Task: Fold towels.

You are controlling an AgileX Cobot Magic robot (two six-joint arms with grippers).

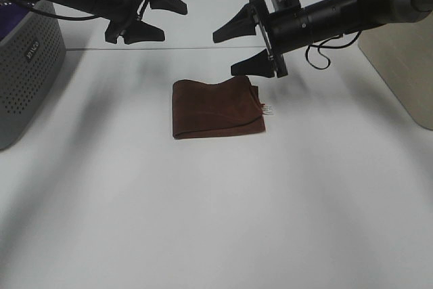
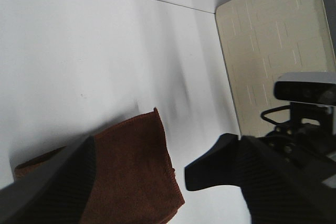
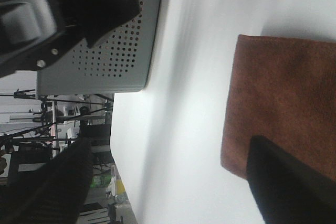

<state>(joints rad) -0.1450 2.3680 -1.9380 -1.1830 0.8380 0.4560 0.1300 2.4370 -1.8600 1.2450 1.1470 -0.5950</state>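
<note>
Fold towels: a dark reddish-brown towel point(image 1: 216, 108) lies folded on the white surface point(image 1: 216, 221), below and between two sets of jaws that both stand wide and hold nothing. The right arm's jaws hover just above the towel's far right corner, with one tip over the cloth. The left arm's jaws hang higher and well apart from it, off its far left side.

The cloth is fuzzy, with stitched edges. It sits as a rough rectangle of stacked layers; the top layer's edge curves across it and the far edge rises in a soft hump. A small white tag point(image 1: 268, 109) sticks out on the side nearest the right arm's jaws.

It looks light, limp and in no way fragile, and the nap should give the jaws purchase rather than slip. Lifted at one point it would likely sag and the layers could slide apart. The best hold seems to be a pinch through all layers at two corners of one edge, one per arm, closing low against the surface.
</note>
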